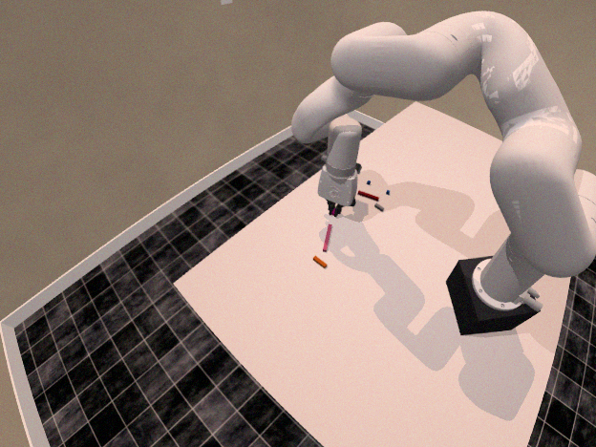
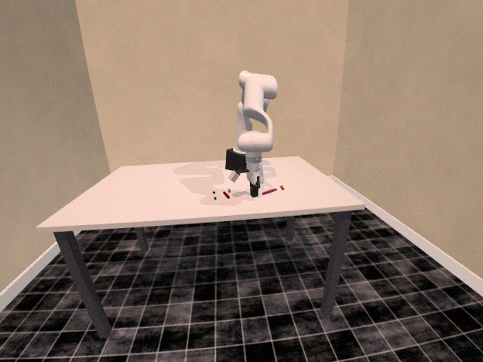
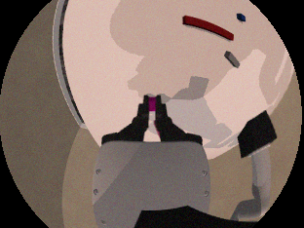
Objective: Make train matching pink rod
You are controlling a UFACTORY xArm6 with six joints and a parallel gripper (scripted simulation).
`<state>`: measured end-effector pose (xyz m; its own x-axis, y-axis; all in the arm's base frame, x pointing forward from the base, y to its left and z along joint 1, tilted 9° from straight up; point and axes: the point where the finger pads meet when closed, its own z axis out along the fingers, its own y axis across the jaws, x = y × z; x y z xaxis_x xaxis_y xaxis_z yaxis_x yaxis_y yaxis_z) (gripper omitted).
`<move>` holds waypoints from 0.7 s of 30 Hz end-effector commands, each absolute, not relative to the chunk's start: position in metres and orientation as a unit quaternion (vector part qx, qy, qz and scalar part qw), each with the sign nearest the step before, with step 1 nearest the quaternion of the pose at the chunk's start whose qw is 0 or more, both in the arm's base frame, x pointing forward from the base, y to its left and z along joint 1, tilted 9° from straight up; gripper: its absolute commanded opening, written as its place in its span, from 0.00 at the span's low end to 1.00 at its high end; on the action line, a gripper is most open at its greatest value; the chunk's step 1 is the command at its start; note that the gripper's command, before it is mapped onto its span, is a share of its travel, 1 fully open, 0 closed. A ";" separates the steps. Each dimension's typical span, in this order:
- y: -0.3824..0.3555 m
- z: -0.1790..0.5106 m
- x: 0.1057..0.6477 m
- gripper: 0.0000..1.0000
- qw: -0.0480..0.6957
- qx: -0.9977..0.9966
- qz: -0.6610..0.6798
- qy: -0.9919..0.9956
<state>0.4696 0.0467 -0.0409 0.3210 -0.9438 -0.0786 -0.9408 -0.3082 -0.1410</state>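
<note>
Seven rods show, and one of them, the magenta rod (image 1: 333, 211) (image 3: 152, 104), is pinched between the fingertips of the gripper (image 1: 333, 212) (image 2: 254, 194) (image 3: 152, 102), which are drawn close together on its sides. The fingertips are down at the table (image 1: 288, 336) (image 2: 155, 210); whether the magenta rod touches its top, I cannot tell.

The arm (image 1: 409, 62) (image 2: 255, 140) rises from its black base block (image 1: 457, 308) (image 2: 235, 160), arches high over the table and comes down through the wrist, with the fingers pointing downward.

Near the fingers lies the pink rod (image 1: 328, 238) (image 2: 269, 191) (image 3: 157, 129), one end towards them. Farther out on that same side, past the pink rod's far end, is the orange rod (image 1: 320, 262) (image 2: 282, 187), set at an angle to it.

Across on the opposite side of the fingers are the red rod (image 1: 368, 196) (image 2: 226, 195) (image 3: 209, 27) and, near one of its ends, the short grey rod (image 1: 379, 207) (image 2: 229, 190) (image 3: 232, 58). Beyond the red rod from the fingers are a blue rod (image 1: 388, 192) (image 2: 214, 192) (image 3: 241, 18) and a second blue rod (image 1: 369, 182) (image 2: 214, 198), apart from each other.
</note>
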 end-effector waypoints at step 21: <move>0.035 0.055 0.461 0.04 0.082 -0.809 -0.011 0.583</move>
<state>0.4601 0.0355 0.0531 0.3211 -0.9439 -0.0777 -0.9404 -0.3081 -0.1437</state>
